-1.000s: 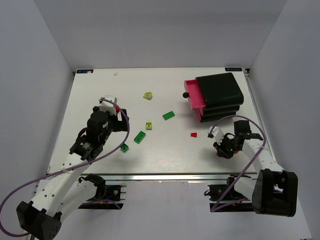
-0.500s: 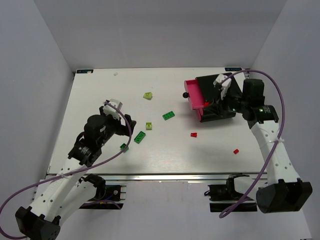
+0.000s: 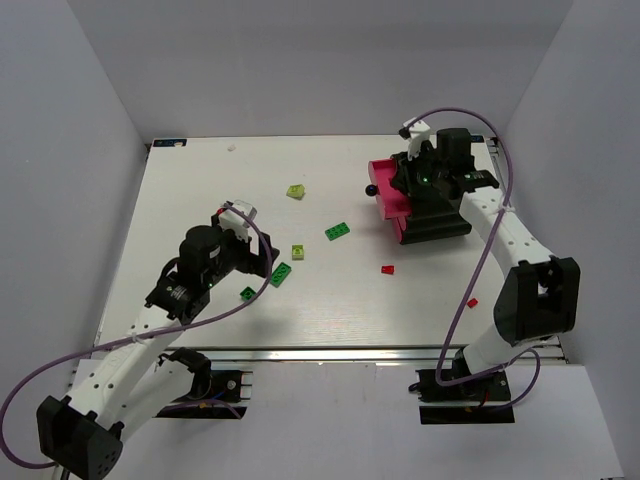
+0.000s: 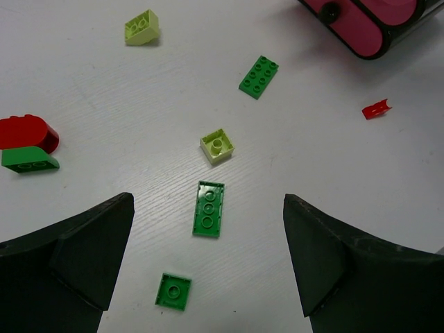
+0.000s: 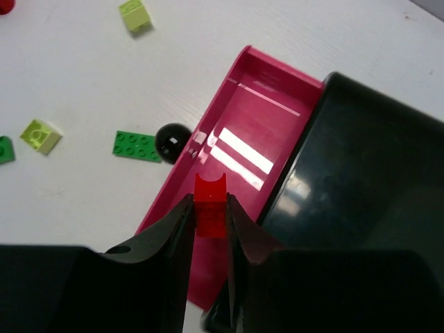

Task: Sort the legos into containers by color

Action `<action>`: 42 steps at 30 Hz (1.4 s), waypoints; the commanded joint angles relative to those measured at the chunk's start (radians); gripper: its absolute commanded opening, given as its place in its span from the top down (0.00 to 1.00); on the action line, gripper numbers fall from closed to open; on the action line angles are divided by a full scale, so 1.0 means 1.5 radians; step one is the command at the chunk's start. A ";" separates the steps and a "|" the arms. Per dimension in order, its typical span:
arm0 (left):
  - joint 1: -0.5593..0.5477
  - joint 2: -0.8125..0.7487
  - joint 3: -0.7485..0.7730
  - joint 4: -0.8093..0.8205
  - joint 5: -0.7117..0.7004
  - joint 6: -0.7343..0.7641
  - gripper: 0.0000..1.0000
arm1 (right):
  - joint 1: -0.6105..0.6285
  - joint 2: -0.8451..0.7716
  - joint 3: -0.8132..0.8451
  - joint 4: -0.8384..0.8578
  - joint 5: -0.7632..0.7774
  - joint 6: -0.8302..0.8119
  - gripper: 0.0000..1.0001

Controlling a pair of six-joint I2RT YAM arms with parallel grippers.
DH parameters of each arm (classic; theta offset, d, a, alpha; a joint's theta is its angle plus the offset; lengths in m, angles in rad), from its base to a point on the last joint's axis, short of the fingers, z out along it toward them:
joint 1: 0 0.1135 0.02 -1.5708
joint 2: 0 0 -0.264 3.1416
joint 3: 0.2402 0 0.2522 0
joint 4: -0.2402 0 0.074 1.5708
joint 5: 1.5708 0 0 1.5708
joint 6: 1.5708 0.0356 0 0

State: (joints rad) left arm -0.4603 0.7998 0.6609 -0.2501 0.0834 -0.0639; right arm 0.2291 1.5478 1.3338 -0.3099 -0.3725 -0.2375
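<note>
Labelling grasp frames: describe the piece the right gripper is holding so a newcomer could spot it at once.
At the far right of the white table stands a stack of black plastic drawers, one magenta drawer pulled open. Over that drawer the right gripper pinches a small red plastic brick with a curved notch on top, the only brick off the table.

Glossy plastic drawer (image 5: 244, 130); matt tbl (image 3: 200, 180).
</note>
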 commanded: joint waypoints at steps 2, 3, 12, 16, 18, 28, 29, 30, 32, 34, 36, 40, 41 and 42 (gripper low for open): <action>-0.003 0.016 -0.004 0.014 0.058 0.010 0.02 | 0.009 0.035 0.069 0.035 0.049 0.014 0.66; -0.009 0.020 -0.003 0.019 0.070 0.008 0.02 | 0.009 0.045 0.076 0.030 0.048 0.014 0.60; -0.034 0.160 0.036 0.099 0.209 -0.118 0.04 | 0.008 0.028 0.084 0.013 0.031 0.020 0.50; -0.088 0.221 0.069 0.136 0.206 -0.185 0.18 | 0.000 -0.063 0.053 -0.009 -0.052 0.019 0.90; -0.121 0.273 0.085 0.148 0.191 -0.225 0.28 | -0.007 -0.180 -0.040 0.003 -0.096 0.013 1.00; -0.282 0.471 0.222 0.130 -0.068 -0.493 0.36 | -0.044 -0.499 -0.311 -0.037 -0.163 0.019 0.39; -0.288 0.489 0.231 0.129 -0.083 -0.524 0.34 | -0.044 -0.511 -0.324 -0.036 -0.177 0.001 0.38; -0.296 0.498 0.250 0.127 -0.105 -0.533 0.31 | -0.046 -0.519 -0.333 -0.053 -0.194 -0.022 0.37; -0.297 0.511 0.272 0.109 -0.130 -0.535 0.28 | -0.048 -0.498 -0.328 -0.104 -0.238 -0.130 0.36; -0.297 0.508 0.296 0.069 -0.159 -0.520 0.23 | -0.049 -0.477 -0.317 -0.214 -0.270 -0.238 0.35; -0.290 0.484 0.300 0.020 -0.179 -0.487 0.19 | -0.049 -0.460 -0.327 -0.258 -0.269 -0.368 0.33; -0.277 0.412 0.269 -0.070 -0.302 -0.400 0.05 | -0.046 -0.470 -0.387 -0.289 -0.240 -0.511 0.25; -0.269 0.397 0.263 -0.106 -0.327 -0.382 0.03 | -0.044 -0.480 -0.422 -0.278 -0.232 -0.525 0.24; -0.269 0.370 0.255 -0.121 -0.351 -0.365 0.02 | -0.042 -0.484 -0.437 -0.263 -0.228 -0.536 0.21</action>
State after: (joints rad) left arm -0.8806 1.4773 1.0653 -0.2871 -0.2607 -0.7158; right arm 0.1585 0.8478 0.7334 -0.6670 -0.7124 -0.8398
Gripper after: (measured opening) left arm 0.968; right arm 0.775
